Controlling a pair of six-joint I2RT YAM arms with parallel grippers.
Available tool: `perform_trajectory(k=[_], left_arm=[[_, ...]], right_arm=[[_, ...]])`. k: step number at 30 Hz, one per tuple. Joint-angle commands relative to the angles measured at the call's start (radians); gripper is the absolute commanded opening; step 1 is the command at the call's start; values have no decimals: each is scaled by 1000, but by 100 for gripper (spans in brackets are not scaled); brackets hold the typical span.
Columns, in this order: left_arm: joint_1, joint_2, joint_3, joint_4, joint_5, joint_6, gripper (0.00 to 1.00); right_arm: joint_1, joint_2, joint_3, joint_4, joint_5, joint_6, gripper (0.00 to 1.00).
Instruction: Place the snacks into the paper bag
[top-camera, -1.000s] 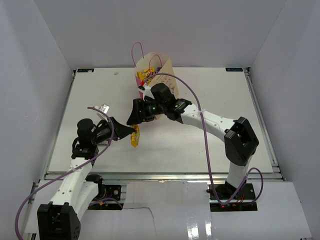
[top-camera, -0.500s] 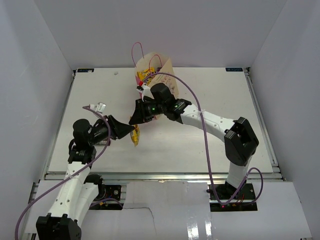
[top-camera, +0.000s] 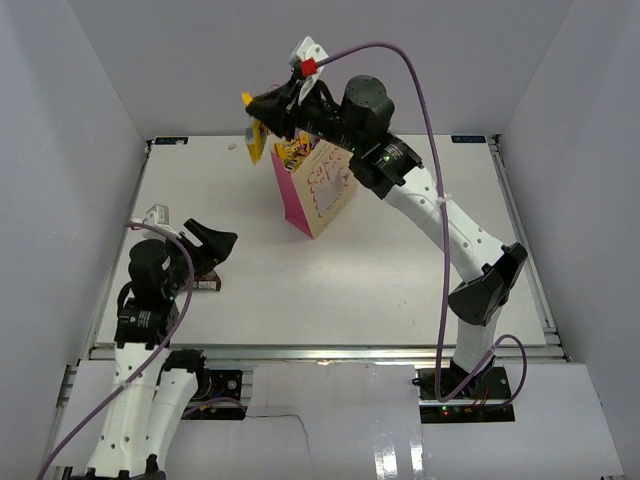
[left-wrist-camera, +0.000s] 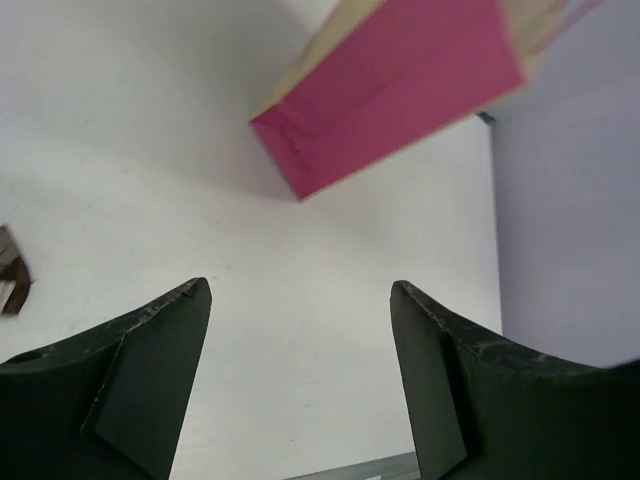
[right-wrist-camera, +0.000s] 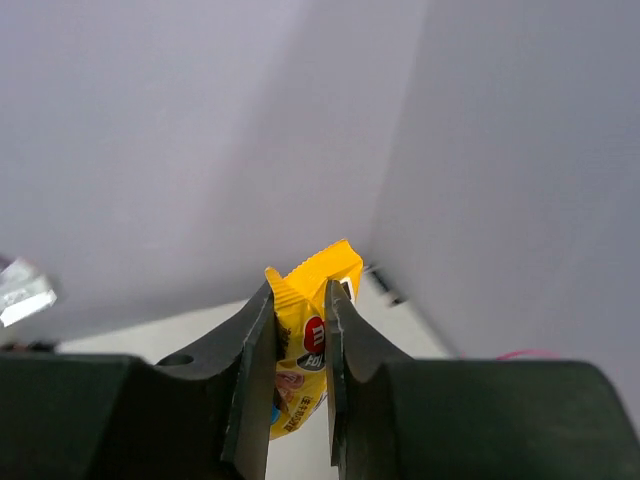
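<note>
Overhead view of a white worktop with two robot arms. The right arm reaches high and toward 12 o'clock, its right claw clenched on a yellow packet. The right wrist camera confirms the grip, showing both jaws pinching the packet's upper part while the rest hangs below. The packet's long axis points roughly straight down. The paper bag stands upright near the far middle of the worktop, pink side facing 8 o'clock, and other packets already show at its open mouth. From the hanging yellow packet, that mouth lies just beside it toward 3 o'clock and a little lower. The drop therefore seems to need a short sideways shift to bring the packet over the opening before letting go. The left claw is released, jaws spread wide and holding nothing. It hovers low at about 8 o'clock from the bag and well apart from it. A brown candy bar lies on the worktop just at 6 o'clock of that claw, so the left arm is the nearer one for it.
</note>
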Motion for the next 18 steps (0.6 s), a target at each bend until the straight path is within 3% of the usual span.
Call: perform_trajectory(k=[1, 2, 4, 8, 15, 18], left_arm=[[1, 70, -23, -138, -169, -110, 83], [1, 98, -21, -149, -204, -142, 83], [1, 125, -17, -188, -241, -175, 83], [1, 177, 3, -253, -338, -235, 83], [1, 217, 15, -386, -462, -341, 85], [3, 242, 12, -408, -482, -379, 87]], right_arm=[[4, 80, 9, 233, 283, -231, 8], [4, 92, -6, 296, 384, -272, 8], [1, 137, -40, 450, 440, -397, 8], [-16, 204, -46, 549, 500, -508, 8], [-66, 237, -88, 563, 612, -580, 8], [-79, 197, -153, 551, 601, -577, 20]])
